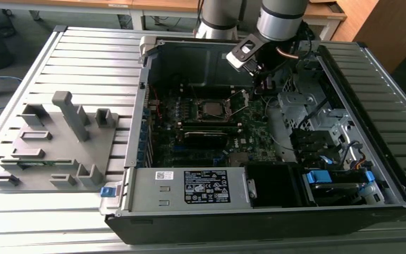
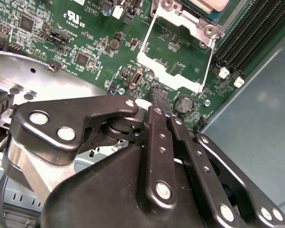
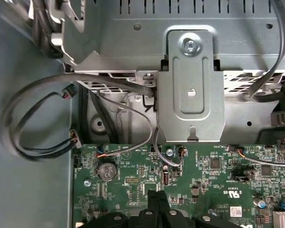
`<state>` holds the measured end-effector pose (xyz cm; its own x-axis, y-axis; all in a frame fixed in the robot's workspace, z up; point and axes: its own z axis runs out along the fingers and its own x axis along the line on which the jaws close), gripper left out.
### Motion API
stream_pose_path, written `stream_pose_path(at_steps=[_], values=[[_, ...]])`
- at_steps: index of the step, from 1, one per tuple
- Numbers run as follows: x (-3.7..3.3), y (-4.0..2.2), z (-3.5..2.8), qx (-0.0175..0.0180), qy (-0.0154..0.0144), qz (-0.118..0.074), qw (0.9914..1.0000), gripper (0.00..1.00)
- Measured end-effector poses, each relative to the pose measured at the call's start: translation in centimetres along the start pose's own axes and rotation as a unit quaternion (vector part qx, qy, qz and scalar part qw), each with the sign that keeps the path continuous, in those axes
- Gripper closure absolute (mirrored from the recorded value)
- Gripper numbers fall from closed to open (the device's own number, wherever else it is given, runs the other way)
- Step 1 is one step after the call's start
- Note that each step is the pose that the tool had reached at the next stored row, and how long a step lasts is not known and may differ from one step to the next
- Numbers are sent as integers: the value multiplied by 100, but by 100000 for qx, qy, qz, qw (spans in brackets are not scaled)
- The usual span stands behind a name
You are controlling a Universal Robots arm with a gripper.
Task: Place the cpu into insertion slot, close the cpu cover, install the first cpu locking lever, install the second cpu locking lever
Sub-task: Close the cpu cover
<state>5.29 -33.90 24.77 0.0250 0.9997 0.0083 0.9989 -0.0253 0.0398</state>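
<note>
The cpu [image 1: 209,109], a small square with a grey top, lies in the insertion slot [image 1: 197,100] in the middle of the green board. The cpu cover [image 1: 240,102], a thin silver frame with a window, stands flipped open on the slot's side toward the exterior view's right. In the second wrist view the cpu cover [image 2: 169,76] lies just beyond my fingertips, and the insertion slot's rim [image 2: 206,29] is past it. My gripper [image 1: 262,86] hangs above the board beside the open cover. In both wrist views my gripper [image 2: 159,93] [image 3: 157,194] is shut with nothing in it.
The open computer case [image 1: 136,121] walls in the board. A grey power supply box [image 1: 188,188] sits at the near side. Loose cables [image 3: 33,118] and a metal bracket [image 3: 190,90] lie past the board edge. A grey fixture plate [image 1: 55,143] rests at the exterior view's left.
</note>
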Motion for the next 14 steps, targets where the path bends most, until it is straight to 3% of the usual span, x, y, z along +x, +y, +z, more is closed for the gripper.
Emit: stream_pose_path(at_steps=[5, 14], values=[[0, -1, 45, 4, -332, -13, 99999, 89], [-1, -2, 61, 0, -418, -15, 99999, 89]])
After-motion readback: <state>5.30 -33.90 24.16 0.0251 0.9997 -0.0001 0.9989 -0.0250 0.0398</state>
